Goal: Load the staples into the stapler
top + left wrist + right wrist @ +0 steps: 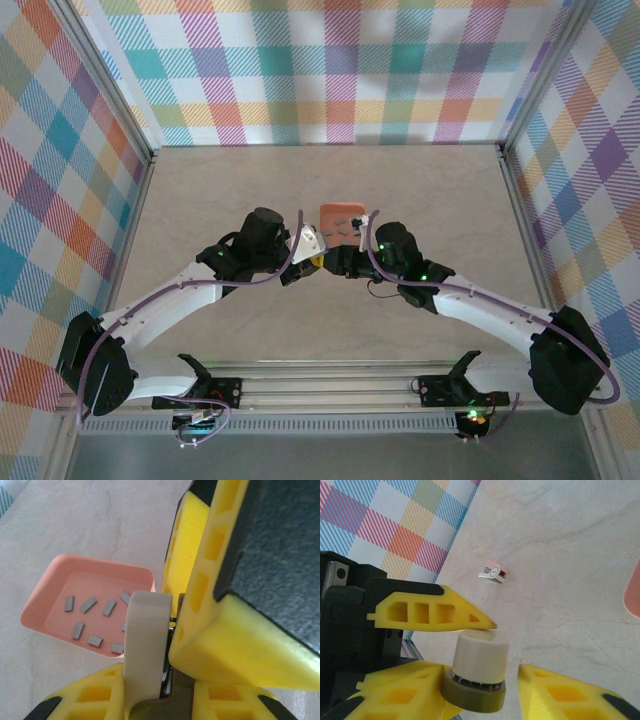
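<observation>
Left claw (156,682): clenched on the stapler, with a yellow finger pressed to each side of it.
Stapler (145,640): held up between the left claw's fingers, above the tabletop (75,520). It has a cream upper arm and an olive-brown base, with grey metal showing in the slit between them.
Right claw (480,672): closing. Its fingers straddle the stapler's end, one against the base and the other a little apart from it.
Tray (107,564): shallow and peach-orange, resting on the tabletop just beyond the stapler.
Staples (89,604): several short grey strips lying loose and scattered on the tray floor, at mixed angles.
Small pink-and-grey block (493,573): lies alone on the tabletop, well apart from the tray; what it is cannot be told.
Plaid wall (395,525): stands behind the tabletop's far edge.
</observation>
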